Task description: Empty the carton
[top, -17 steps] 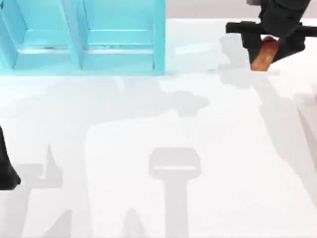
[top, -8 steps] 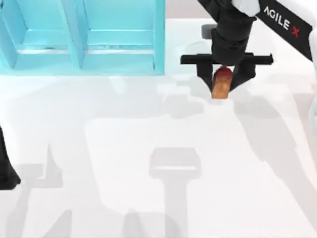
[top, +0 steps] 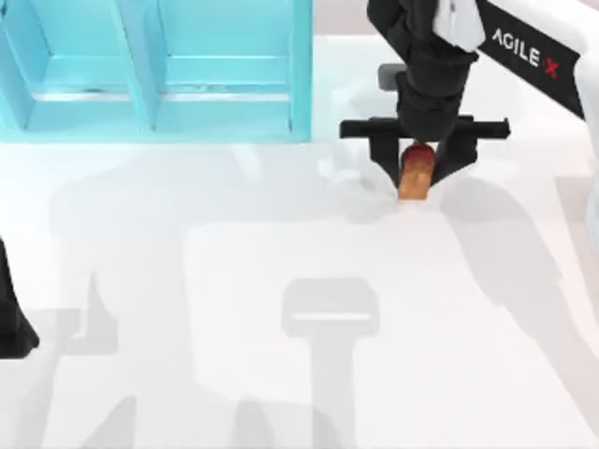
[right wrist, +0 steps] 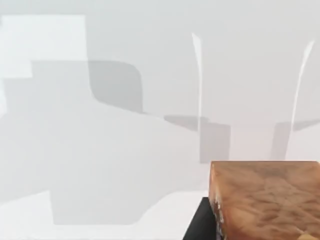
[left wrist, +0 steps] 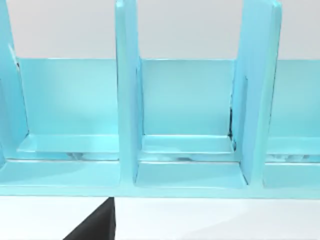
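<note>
One carton [top: 416,175] clamped in right pincer [top: 417,168].

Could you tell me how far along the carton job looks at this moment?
Done: the right end effector is shut on the carton, near the blue rack. In hand: carrying it above the white table. Left: the emptying itself; no pouring is visible. The left arm sits parked at the table's left edge.

Right tool [top: 417,168] with carton [top: 416,174], now farther left.
</note>
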Controlling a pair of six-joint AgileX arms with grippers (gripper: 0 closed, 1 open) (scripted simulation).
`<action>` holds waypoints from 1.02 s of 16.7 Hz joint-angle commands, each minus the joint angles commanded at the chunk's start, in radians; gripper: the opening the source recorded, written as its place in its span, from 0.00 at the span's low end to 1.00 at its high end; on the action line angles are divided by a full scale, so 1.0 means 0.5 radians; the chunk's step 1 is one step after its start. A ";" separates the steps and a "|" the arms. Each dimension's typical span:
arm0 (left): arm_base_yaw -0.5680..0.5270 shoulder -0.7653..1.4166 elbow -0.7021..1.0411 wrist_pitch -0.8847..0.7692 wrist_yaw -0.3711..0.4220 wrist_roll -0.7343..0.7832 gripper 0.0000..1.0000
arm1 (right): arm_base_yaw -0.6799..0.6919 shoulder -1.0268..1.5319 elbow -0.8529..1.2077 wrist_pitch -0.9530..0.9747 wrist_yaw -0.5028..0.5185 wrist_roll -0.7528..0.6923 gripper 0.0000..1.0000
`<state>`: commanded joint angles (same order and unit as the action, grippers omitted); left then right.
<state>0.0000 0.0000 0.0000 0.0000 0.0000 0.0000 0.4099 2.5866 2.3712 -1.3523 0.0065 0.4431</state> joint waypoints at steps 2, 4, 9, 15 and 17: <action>0.000 0.000 0.000 0.000 0.000 0.000 1.00 | 0.003 -0.005 -0.105 0.098 0.002 0.000 0.00; 0.000 0.000 0.000 0.000 0.000 0.000 1.00 | 0.005 -0.008 -0.162 0.151 0.003 0.001 0.00; 0.000 0.000 0.000 0.000 0.000 0.000 1.00 | 0.005 -0.008 -0.164 0.153 0.003 0.001 0.15; 0.000 0.000 0.000 0.000 0.000 0.000 1.00 | 0.005 -0.008 -0.164 0.153 0.003 0.001 0.60; 0.000 0.000 0.000 0.000 0.000 0.000 1.00 | 0.005 -0.008 -0.164 0.153 0.003 0.001 0.75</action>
<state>0.0000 0.0000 0.0000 0.0000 0.0000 0.0000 0.4126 2.5826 2.2893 -1.2756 0.0080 0.4435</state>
